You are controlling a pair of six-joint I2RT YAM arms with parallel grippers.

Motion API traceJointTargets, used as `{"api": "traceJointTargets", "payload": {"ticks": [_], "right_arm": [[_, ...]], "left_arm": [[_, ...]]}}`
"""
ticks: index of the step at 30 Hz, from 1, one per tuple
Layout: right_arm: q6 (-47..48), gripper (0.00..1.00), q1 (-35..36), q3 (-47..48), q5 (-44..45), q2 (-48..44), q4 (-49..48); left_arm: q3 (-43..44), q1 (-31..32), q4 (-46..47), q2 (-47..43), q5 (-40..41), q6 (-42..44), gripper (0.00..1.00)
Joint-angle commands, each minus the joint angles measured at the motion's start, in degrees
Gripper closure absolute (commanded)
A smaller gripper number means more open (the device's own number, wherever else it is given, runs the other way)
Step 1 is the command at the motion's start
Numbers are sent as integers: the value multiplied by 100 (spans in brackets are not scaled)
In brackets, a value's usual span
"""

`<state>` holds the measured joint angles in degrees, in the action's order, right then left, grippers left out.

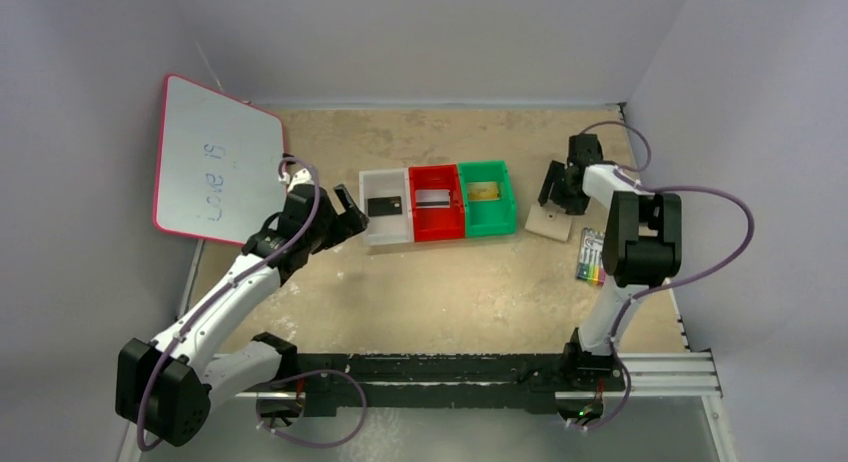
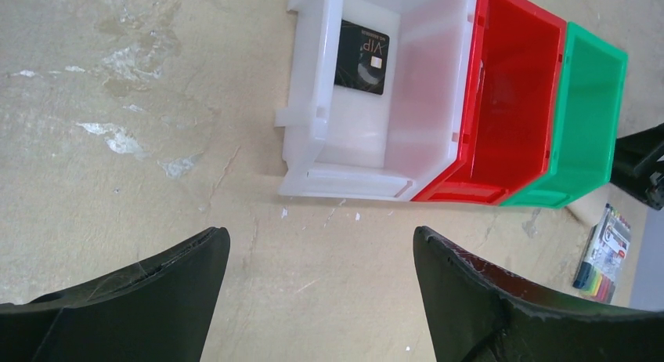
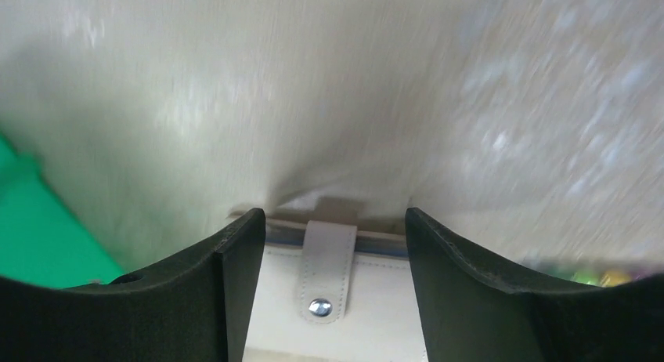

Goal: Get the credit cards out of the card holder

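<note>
The card holder lies flat near the table's right edge, about midway back, its strap with a metal stud lying over its pale face. The right gripper hangs just above it, fingers spread to either side of the strap; I cannot tell whether they touch it. Just beside it, to its left, stand three bins in a row: the green bin holds a gold card, the red bin a silvery card, and the white bin a black card. The left gripper hovers beside the white bin, spread wide and holding nothing. A marker pack lies by the right edge, and a whiteboard leans at the far left corner.
</note>
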<state>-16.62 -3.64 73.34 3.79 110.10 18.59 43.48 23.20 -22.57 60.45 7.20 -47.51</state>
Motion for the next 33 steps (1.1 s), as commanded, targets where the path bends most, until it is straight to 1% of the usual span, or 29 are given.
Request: {"api": "traceJointTargets", "payload": {"ticks": [1,6,11,14,17,21,24,27,28,30,33], "right_arm": [[-596,31,281,-840,-307,-834,-254],[-1376,30,679,-1709,-29,-1710,-217],[-2322,29,1049,-2873,12,-2779,-311],[-2653,29,1102,-3625,-245,-3460,-577],[-2577,30,1112,-4233,-640,-3829,-790],[-2399,31,1516,-4377,-849,-4072,-916],[-2445,32,1930,-4177,-411,-3917,-847],[-2447,33,2306,-3820,67,-3450,-570],[-2442,35,2435,-3714,218,-3314,-502],[-2536,36,2766,-3550,636,-3163,-312],[-2737,36,3289,-3477,843,-3095,-195]], "left_arm": [[-116,-44,114,-376,-155,-200,13],[-175,-38,-105,-634,-162,-253,14],[-214,-43,-354,-857,-88,-242,14],[-275,-38,-494,-983,-139,-187,14],[-367,-43,-675,-1165,-166,-101,14],[-536,-42,-934,-1504,-135,5,14],[-597,-43,-950,-1773,-277,22,14],[-493,-38,-1019,-1913,-298,128,14],[-445,-38,-1051,-1928,-286,177,14],[-226,-39,-1214,-1912,-188,357,14],[61,-44,-1443,-1871,114,672,14]]}}
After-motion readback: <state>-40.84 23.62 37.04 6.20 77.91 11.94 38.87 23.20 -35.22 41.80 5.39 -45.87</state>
